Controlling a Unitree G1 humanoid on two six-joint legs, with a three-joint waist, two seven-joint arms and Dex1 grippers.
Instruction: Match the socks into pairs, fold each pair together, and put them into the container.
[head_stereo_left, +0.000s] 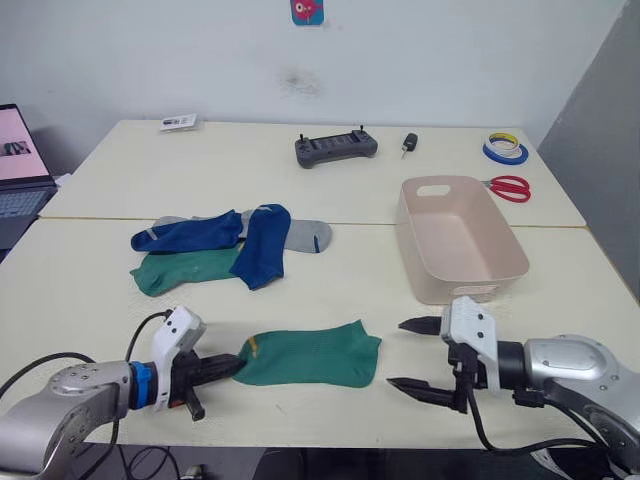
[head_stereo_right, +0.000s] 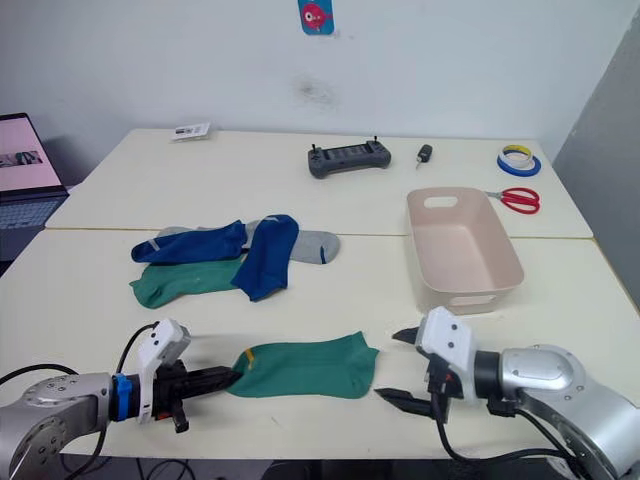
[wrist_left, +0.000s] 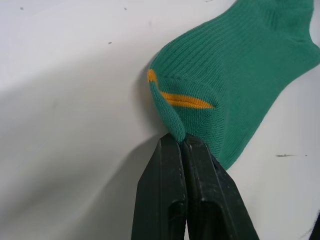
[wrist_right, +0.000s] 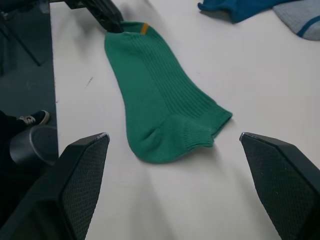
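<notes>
A green sock (head_stereo_left: 310, 357) lies flat near the table's front edge. My left gripper (head_stereo_left: 236, 366) is shut on its toe end, which carries an orange stripe (wrist_left: 182, 100). My right gripper (head_stereo_left: 406, 354) stands open just right of the sock's cuff, touching nothing. Farther back on the left lies a pile: a second green sock (head_stereo_left: 185, 268), two royal blue socks (head_stereo_left: 262, 243) (head_stereo_left: 190, 233) across it, and a grey sock (head_stereo_left: 305, 235) with a blue mark beneath them. The pinkish-beige container (head_stereo_left: 462, 238) stands empty at the right.
At the far side of the table lie a grey controller (head_stereo_left: 335, 148), a small black key fob (head_stereo_left: 409, 143), tape rolls (head_stereo_left: 505, 149), red scissors (head_stereo_left: 510, 187) and a card (head_stereo_left: 178, 122). A laptop (head_stereo_left: 20, 160) sits off the left edge.
</notes>
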